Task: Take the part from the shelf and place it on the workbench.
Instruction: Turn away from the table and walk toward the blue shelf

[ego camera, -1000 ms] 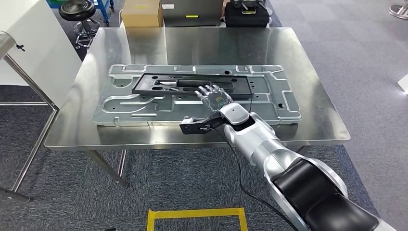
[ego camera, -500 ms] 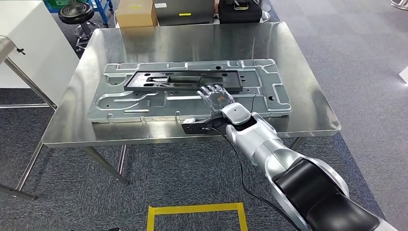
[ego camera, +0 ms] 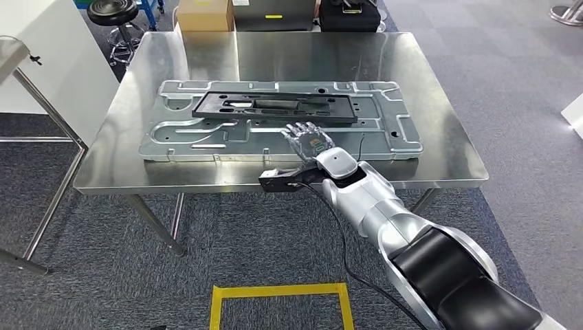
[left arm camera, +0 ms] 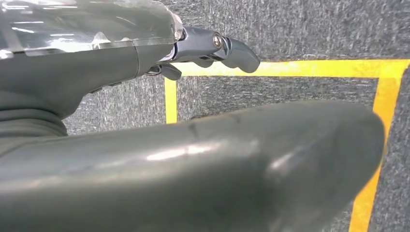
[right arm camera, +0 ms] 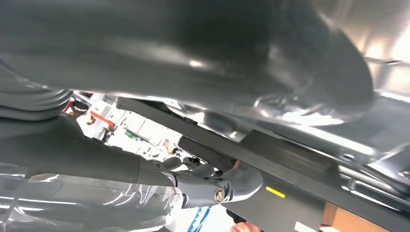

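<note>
The steel worktop (ego camera: pixel 440 137) is showing a glossy, mirror-like surface with rounded corners, standing on thin metal legs over grey carpet. Most of its middle is being taken up by a large stamped silver panel (ego camera: pixel 385 134), flat, with pressed ribs, slots and holes, running nearly from the left edge to the right edge. The part (ego camera: pixel 275 106), a long matte black frame with rectangular cut-outs, is lying flat on that panel toward the far edge. The right hand (ego camera: pixel 309 141) is hovering over the panel's near side, palm down, its fingers (ego camera: pixel 297 129) spread and holding nothing; its wrist camera is blurring most of what lies beneath. The left hand (left arm camera: pixel 208 48) is hanging above yellow floor tape, and its fingers are open and holding nothing.
</note>
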Motion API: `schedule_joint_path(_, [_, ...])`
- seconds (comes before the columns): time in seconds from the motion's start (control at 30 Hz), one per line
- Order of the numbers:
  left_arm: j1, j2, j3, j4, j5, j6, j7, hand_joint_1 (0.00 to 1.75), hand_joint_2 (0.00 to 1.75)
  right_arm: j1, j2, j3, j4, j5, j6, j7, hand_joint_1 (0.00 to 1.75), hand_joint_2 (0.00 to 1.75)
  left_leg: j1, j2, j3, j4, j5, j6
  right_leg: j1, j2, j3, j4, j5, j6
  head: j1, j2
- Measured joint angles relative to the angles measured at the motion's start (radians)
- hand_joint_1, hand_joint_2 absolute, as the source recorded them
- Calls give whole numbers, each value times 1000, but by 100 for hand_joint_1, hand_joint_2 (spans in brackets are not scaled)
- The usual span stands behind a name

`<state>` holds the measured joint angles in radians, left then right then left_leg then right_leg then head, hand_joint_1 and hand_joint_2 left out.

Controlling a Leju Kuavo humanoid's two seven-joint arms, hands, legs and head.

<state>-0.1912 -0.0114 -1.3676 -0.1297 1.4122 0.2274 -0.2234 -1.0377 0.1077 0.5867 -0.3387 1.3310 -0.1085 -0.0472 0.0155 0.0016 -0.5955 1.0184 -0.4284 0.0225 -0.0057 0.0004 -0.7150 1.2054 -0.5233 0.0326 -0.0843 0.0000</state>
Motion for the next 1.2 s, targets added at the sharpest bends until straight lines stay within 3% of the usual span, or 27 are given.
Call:
schedule_joint_path(0.07, [1,0,0,0,0,0,0,0,0,3,0,0,0,0,0,0,0,0,-1,0,-14,1,10,0,-1,0,-33,103,-45,4,0,0])
schedule_joint_path(0.1, [1,0,0,0,0,0,0,0,0,4,0,0,0,0,0,0,0,0,-2,0,-20,1,15,-1,-1,0,-23,103,-40,2,0,0])
schedule_joint_path(0.13, [1,0,0,0,0,0,0,0,0,4,0,0,0,0,0,0,0,0,-3,-1,-24,1,19,-2,0,0,7,62,-19,-1,0,0])
schedule_joint_path(0.23, [0,-1,0,0,0,0,0,0,0,-1,0,0,0,0,0,0,0,0,-7,-1,-31,2,28,-12,6,-1,132,-144,46,-19,0,0])
schedule_joint_path(0.27, [0,-2,0,0,0,0,0,0,0,-3,0,0,0,0,0,0,0,0,-8,-1,-33,2,31,-17,9,-1,150,-179,52,-24,0,0])
schedule_joint_path(0.37, [0,-2,0,0,0,0,0,0,0,-4,-1,0,0,0,0,0,0,0,-7,0,-39,0,39,-34,10,-3,148,-196,64,-37,0,0])
schedule_joint_path(0.43, [0,-2,0,0,0,0,0,0,0,-5,0,0,0,0,0,1,0,0,-6,-1,-55,37,6,-44,4,-5,145,-208,79,-49,0,0])
schedule_joint_path(0.53, [1,-2,0,0,0,1,0,0,0,-4,1,0,0,0,0,1,0,0,-3,-2,-122,220,-104,-53,3,-6,129,-210,94,-56,0,0])
schedule_joint_path(0.57, [1,-2,0,0,0,1,0,0,0,-2,1,0,0,0,0,1,0,0,-2,-2,-137,267,-123,-56,3,-6,122,-208,97,-55,0,0])
schedule_joint_path(0.6, [2,-2,0,0,0,1,0,0,0,-1,1,0,0,0,0,1,0,0,-2,-1,-133,278,-122,-58,3,-6,117,-206,100,-54,0,0])
schedule_joint_path(0.63, [2,-1,0,0,0,1,0,0,0,0,1,0,0,0,0,1,0,0,-1,-1,-109,248,-104,-59,2,-6,112,-203,103,-52,0,0])
schedule_joint_path(0.7, [1,-1,0,0,0,1,0,0,0,0,1,0,0,0,0,0,0,0,1,-1,-23,110,-54,-56,3,-5,105,-195,104,-47,0,0])
schedule_joint_path(0.77, [0,0,0,0,0,1,0,0,0,-1,1,-1,0,0,0,1,0,0,-1,-2,27,16,-32,-46,7,-5,98,-187,106,-39,0,0])
schedule_joint_path(0.9, [0,0,-1,0,-4,0,0,0,0,-1,0,-2,0,0,0,17,0,0,-2,-1,21,-1,-16,-18,7,-4,84,-179,107,-16,0,0])
schedule_joint_path(0.97, [-3,0,-2,0,-5,-2,1,0,0,0,-4,-5,1,0,-1,30,0,0,1,1,14,-7,-4,-4,3,-2,55,-111,56,-5,0,0])
schedule_joint_path(1.03, [-5,1,-2,0,-6,-4,3,0,0,6,-8,-7,3,0,-4,33,0,0,0,2,2,-7,4,-1,0,-2,1,23,-19,4,0,0])
schedule_joint_path(1.07, [-5,1,-2,0,-6,-5,4,0,0,11,-9,-8,5,0,-5,33,0,0,0,2,-3,-6,8,-1,-1,-2,-20,79,-40,6,0,0])
schedule_joint_path(1.1, [-5,1,-2,0,-6,-5,5,0,0,15,-10,-8,6,0,-6,33,0,0,0,2,-8,-4,11,-1,-1,-2,-24,100,-43,7,0,0])
schedule_joint_path(1.13, [-5,1,-2,0,-5,-5,6,0,0,18,-11,-8,8,0,-6,33,0,0,-1,1,-13,-3,13,-3,-1,-2,-7,80,-27,6,0,0])
schedule_joint_path(1.2, [-5,1,-2,0,-4,-6,6,0,0,17,-11,-9,9,0,-6,33,0,0,-1,1,-18,0,17,-7,0,-1,72,-52,29,-3,0,0])
